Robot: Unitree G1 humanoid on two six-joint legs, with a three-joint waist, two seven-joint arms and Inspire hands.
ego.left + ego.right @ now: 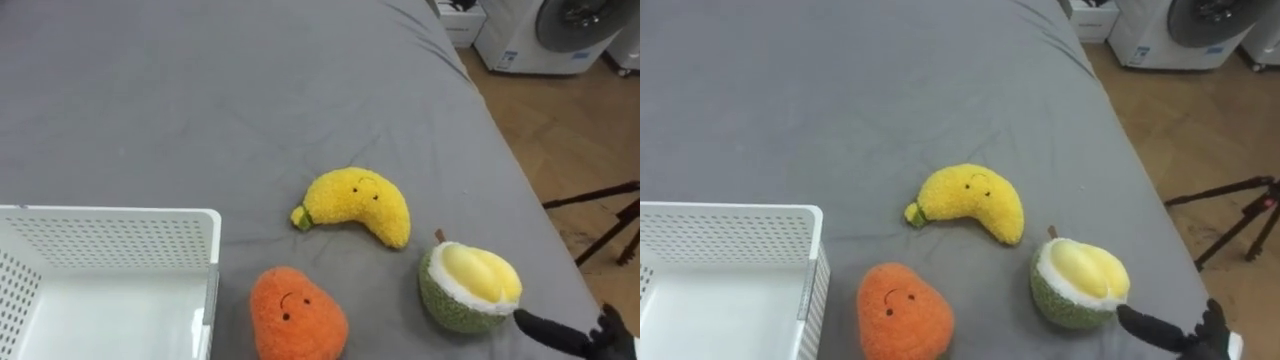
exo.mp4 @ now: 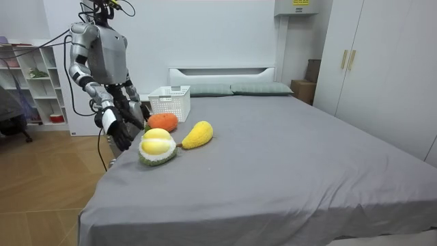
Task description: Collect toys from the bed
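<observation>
toys: three plush fruits lie on the grey bed (image 1: 200,90), near its right edge. one yellow banana (image 1: 357,204) with a small face, one orange fruit (image 1: 296,314) with a face to its near left, and one green durian (image 1: 468,289) split open on yellow flesh at near right. one white basket (image 1: 110,214) sits near left. the right hand (image 1: 550,332) is stretched out straight, a fingertip at the durian. the left hand (image 2: 136,113) i cannot tell.

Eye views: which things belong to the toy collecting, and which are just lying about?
Job: banana toy, orange toy, durian toy, white basket, right hand.
Lying about: washing machine, tripod.
</observation>
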